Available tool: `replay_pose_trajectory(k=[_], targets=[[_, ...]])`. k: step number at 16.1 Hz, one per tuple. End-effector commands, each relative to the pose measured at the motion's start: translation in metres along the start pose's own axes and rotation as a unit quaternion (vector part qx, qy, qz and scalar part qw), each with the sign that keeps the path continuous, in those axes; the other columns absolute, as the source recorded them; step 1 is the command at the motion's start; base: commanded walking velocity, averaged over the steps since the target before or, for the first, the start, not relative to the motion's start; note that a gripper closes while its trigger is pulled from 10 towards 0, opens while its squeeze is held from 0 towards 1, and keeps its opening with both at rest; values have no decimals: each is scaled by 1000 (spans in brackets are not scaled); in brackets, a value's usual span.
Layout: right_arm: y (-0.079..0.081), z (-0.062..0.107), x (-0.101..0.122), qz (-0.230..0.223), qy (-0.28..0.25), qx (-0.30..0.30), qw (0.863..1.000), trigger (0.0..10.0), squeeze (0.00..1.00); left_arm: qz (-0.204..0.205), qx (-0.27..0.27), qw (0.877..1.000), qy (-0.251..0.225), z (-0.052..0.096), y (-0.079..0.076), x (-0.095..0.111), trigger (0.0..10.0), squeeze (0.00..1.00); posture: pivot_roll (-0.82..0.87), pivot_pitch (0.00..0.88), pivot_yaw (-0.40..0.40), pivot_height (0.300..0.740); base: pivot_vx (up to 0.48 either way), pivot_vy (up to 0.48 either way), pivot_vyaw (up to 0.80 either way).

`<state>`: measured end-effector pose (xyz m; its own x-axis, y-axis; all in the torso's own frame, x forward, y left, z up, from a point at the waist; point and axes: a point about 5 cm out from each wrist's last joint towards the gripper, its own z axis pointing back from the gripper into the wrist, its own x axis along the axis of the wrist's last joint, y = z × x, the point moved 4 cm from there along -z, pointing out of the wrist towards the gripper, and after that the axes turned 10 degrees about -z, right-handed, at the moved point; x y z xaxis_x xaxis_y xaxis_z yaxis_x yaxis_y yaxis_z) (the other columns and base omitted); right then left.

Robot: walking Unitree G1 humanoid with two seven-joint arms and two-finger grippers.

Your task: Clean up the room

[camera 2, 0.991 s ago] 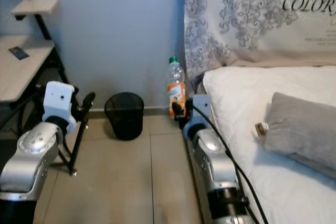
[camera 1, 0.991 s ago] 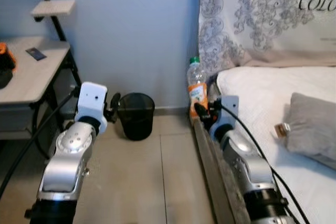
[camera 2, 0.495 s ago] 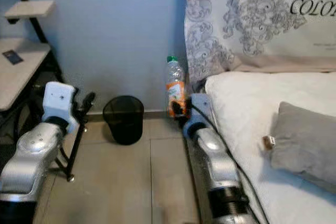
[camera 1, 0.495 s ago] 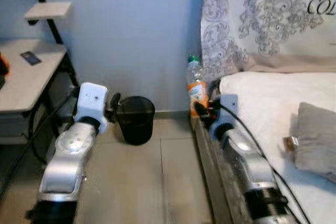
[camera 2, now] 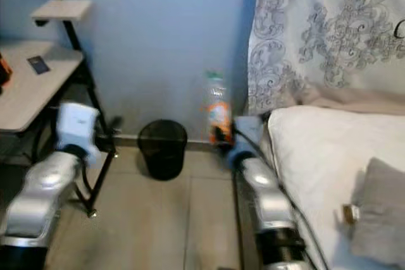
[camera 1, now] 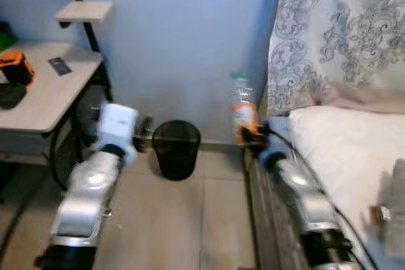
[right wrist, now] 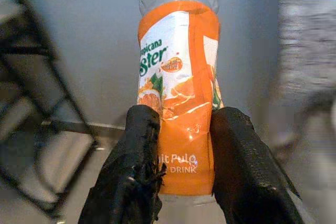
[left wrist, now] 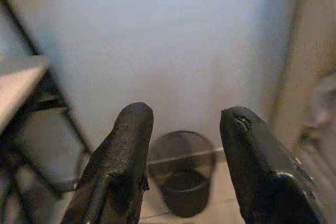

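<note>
Two silver arms reach forward over a tiled floor (camera 1: 190, 219) toward a pale blue wall (camera 1: 183, 36). The right gripper (right wrist: 181, 124) holds a bottle (right wrist: 178, 87) upright, its jaws clenched on the lower part of the orange label, one black finger (right wrist: 137, 145) on each side. The bottle is clear plastic with an orange juice label, and in the head views it stands raised above the floor at the far left corner of the bed (camera 1: 342, 150), just in front of the wall. Its cap is blurred and looks green, though that is hard to confirm.

The left gripper (left wrist: 184, 129) is released, with its two fingers spread apart and nothing between them. It points at a black mesh bin (camera 1: 176, 150) that stands on the floor against the wall, between the two arms and nearer the left one.

On the robot's left is a pale tabletop (camera 1: 44, 86) on a black frame, with a small shelf (camera 1: 83, 11) above it. An orange and black item (camera 1: 16, 67) and a small dark card (camera 1: 60, 66) lie on the tabletop. On the right, the bed has a white sheet, a grey pillow (camera 2: 380, 213), and a patterned hanging (camera 1: 342, 30) behind it.
</note>
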<state>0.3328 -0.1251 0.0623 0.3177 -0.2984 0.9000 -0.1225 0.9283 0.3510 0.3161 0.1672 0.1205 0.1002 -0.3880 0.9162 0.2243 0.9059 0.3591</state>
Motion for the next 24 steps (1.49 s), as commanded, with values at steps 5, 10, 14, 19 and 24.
replay_pose_trajectory(k=[5, 10, 14, 19, 24], targets=[[12, -1, 4, 6, -8, 26, 1000, 10000, 0, -15, 4, 1000, -7, 2, 9, 4, 10000, 0, 9, 0, -25, 740, 325, 0, 320], [13, -3, 0, -16, -10, 15, 1000, 10000, 0, -24, -10, 1000, 0, 3, 9, 1, 10000, 0, 7, 0, 5, 740, 325, 0, 136], [16, -5, -2, -23, -11, 13, 1000, 10000, 0, -30, -17, 999, 3, 4, 13, 1, 10000, 0, 6, 0, 37, 740, 324, 0, 0], [17, -7, -2, -26, -14, 12, 999, 10000, 0, -28, -17, 999, 3, 3, 15, 1, 10000, 0, 3, 0, 51, 740, 336, 0, 0], [19, -7, -8, -28, -7, 13, 1000, 10000, 0, -22, -20, 1000, 7, 3, 10, -2, 10000, 0, 13, 0, 38, 740, 337, 0, 0]])
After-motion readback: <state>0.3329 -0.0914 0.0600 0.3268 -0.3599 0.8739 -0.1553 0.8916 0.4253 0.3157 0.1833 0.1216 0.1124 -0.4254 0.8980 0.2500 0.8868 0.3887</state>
